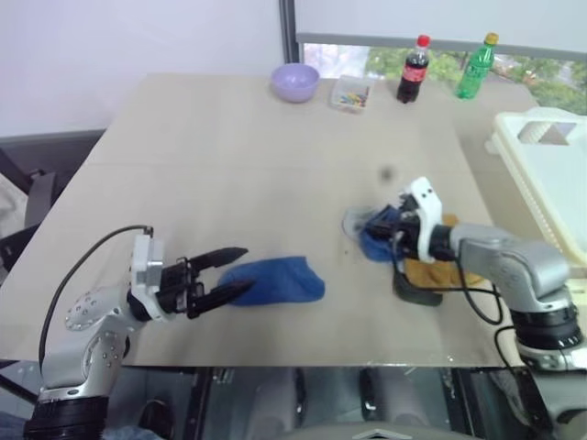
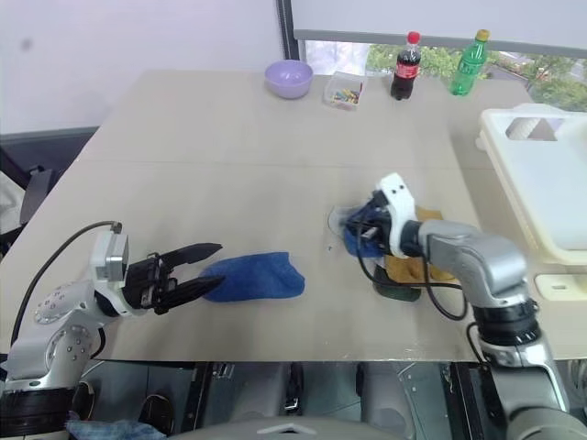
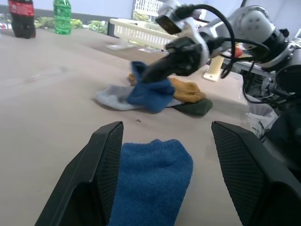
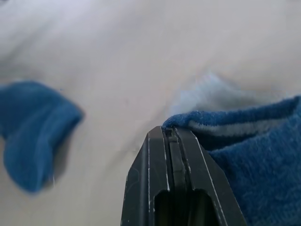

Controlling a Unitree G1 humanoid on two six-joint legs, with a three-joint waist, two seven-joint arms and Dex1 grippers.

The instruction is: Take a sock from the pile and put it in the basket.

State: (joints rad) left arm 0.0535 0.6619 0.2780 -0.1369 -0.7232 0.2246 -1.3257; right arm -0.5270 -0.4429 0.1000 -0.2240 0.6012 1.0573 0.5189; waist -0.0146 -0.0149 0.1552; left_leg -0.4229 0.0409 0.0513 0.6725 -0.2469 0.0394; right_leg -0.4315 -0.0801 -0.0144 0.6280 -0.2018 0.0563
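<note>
A lilac bowl (image 1: 295, 81), a small clear box of coloured bits (image 1: 351, 94), a dark cola bottle (image 1: 414, 70) and a green bottle (image 1: 476, 66) were lined along the top edge of the head views, well apart from both arms. Nothing was seen standing between the two grippers except a single blue sock (image 1: 275, 280), laid flat at lower centre on the table (image 1: 229, 165).

The left gripper (image 1: 237, 271) was seen at lower left with its fingers spread apart, the near end of that sock lying between them, though contact could not be judged. The right gripper (image 4: 170, 134) was pressed closed on the cuff of another blue sock (image 4: 244, 155), terry-looped with a pale stripe; in the head views this was at centre right, bunched against the pile (image 1: 417, 261). Mustard yellow, pale grey and dark green pieces were made out there, soft and flat, overlapping one another.

The basket (image 1: 550, 174) was at the right edge of the frame, cream-white plastic with a handle cut-out and slotted sides, well apart from the pile. The broad middle and left of the beige, matte tabletop were left open. The table's near edge ran just below both arms.
</note>
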